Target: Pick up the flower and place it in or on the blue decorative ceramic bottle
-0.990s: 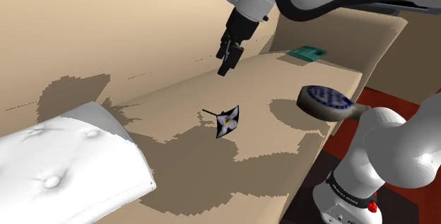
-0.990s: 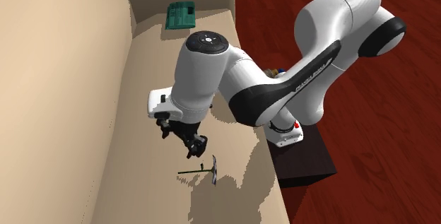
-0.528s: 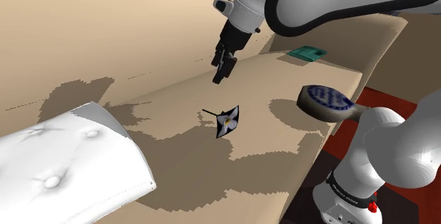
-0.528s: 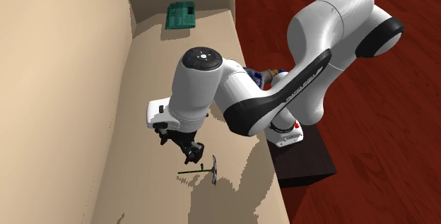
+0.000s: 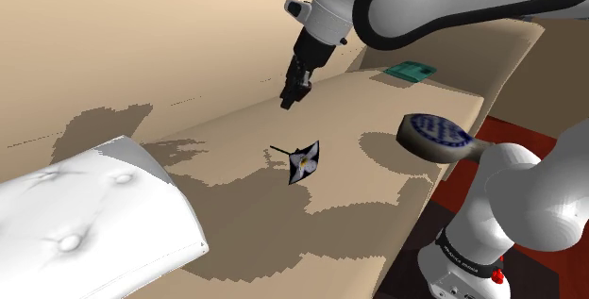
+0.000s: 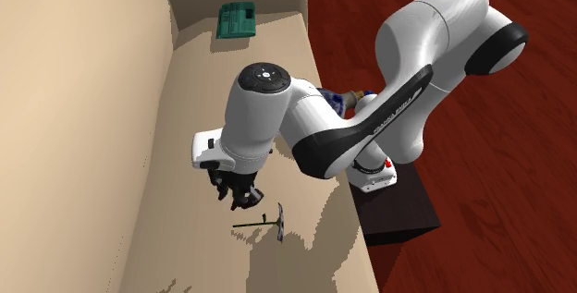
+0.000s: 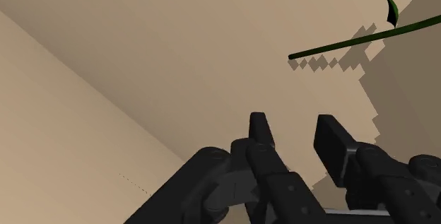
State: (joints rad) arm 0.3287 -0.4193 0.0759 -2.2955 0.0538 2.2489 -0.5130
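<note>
flower (image 5: 304, 160) lies flat on the beige seat (image 5: 378, 104), mid-frame in the shoulder view – jaws hover above, slightly apart, empty. thin stem (image 7: 346, 44) sits off-line from them, so a grab could miss or nudge it away.

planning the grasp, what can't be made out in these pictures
- Wrist view: the flower has its head cut off by the edge.
- Second exterior view: the blue bottle is mostly hidden behind the arm.
- Shoulder view: the green object is too small to identify.
</note>
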